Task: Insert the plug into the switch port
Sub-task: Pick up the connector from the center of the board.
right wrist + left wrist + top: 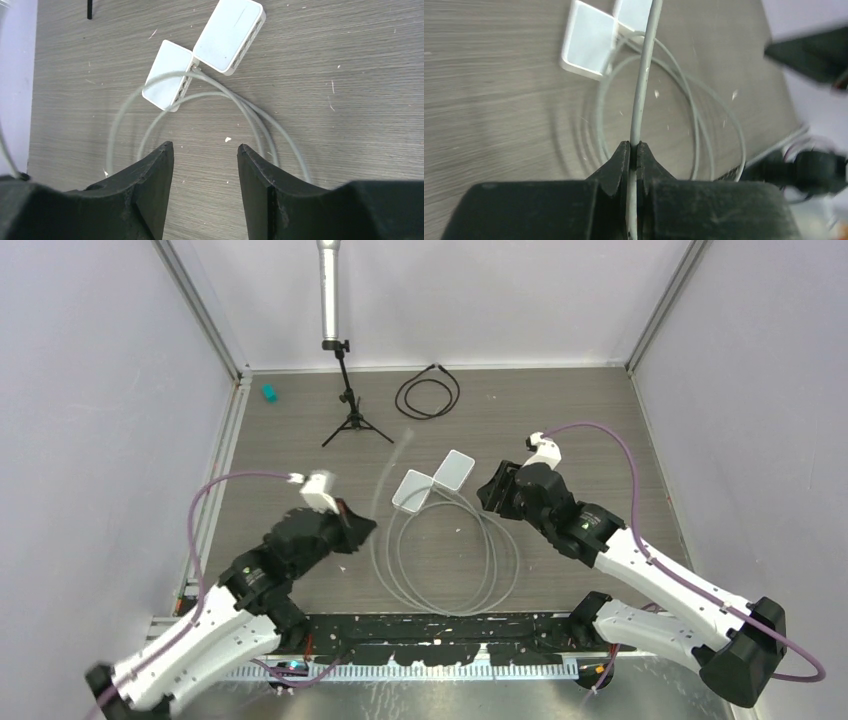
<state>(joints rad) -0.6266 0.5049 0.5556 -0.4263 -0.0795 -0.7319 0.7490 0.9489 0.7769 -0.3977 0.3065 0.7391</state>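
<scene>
Thin grey cable (643, 80) is pinched between the pressed-together left gripper (634, 146); right gripper (205, 147) is held spread. Side ports of the switch (230, 35) are resolved only in the right wrist view

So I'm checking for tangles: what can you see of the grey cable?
The grey cable is thin, round and rubbery-looking. Most of it lies in loose overlapping loops on the table, with one end reaching the two white switches. A free stretch rises off the table, pinched by the fingers of the left gripper. I cannot make out its plug.
</scene>
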